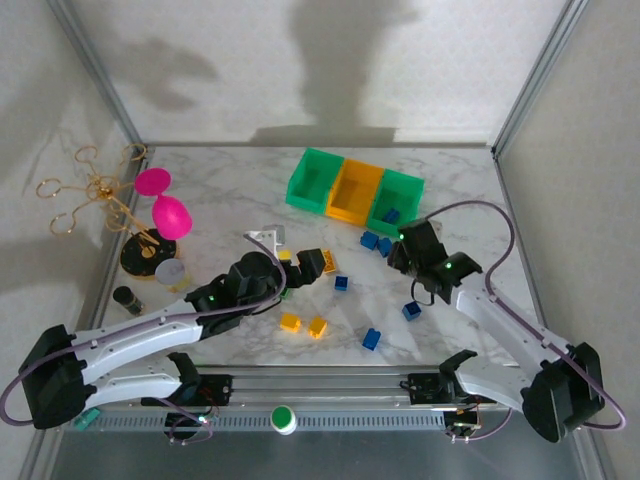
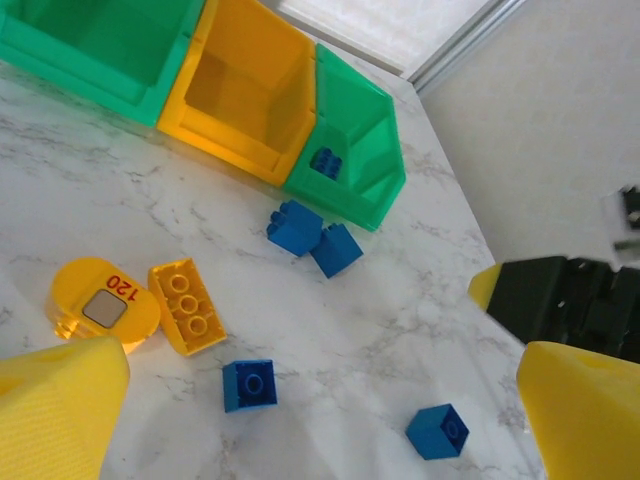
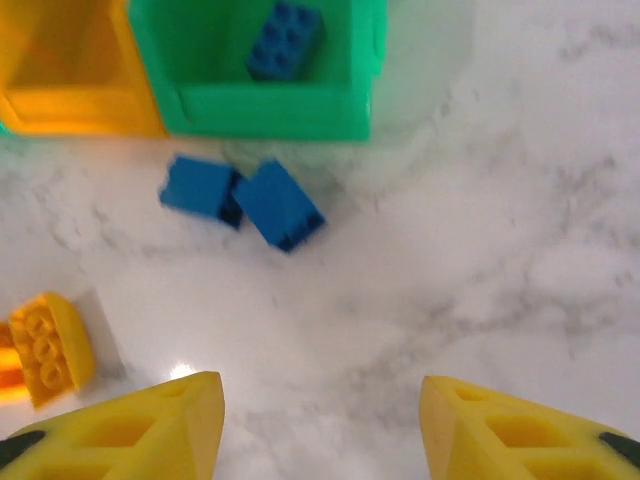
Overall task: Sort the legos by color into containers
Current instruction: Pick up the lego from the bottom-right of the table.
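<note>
Three joined bins stand in a row at the far middle of the marble table (image 1: 230, 190): the left green bin (image 1: 318, 180), the yellow-orange bin (image 1: 356, 190) and the right green bin (image 1: 405, 190). One blue brick (image 3: 285, 38) lies inside the right green bin. The left green bin and the yellow-orange bin look bare as far as can be seen. Just near of the right green bin, a pair of blue bricks (image 3: 240, 197) lies on the table, the two touching each other. The right claw (image 1: 405, 247) hangs just near of that pair. Its wrist view shows its yellow fingers (image 3: 150, 430) spread apart with only bare marble between them, so it grips nothing. The left claw (image 1: 318, 263) sits near the middle of the table, left of the right claw. Its fingers (image 2: 55, 410) are spread wide and hold nothing. In its view a yellow brick (image 2: 187, 305) lies studs down, touching a round yellow disc (image 2: 103, 303) on its left. Loose bricks are scattered nearer the arms. A small blue brick (image 1: 341, 283) lies just right of the left claw. Two yellow-orange bricks (image 1: 304, 325) sit side by side nearer, and two more blue bricks (image 1: 411, 310) (image 1: 371, 339) lie to the near right. One pink goblet stands at the far left.
</note>
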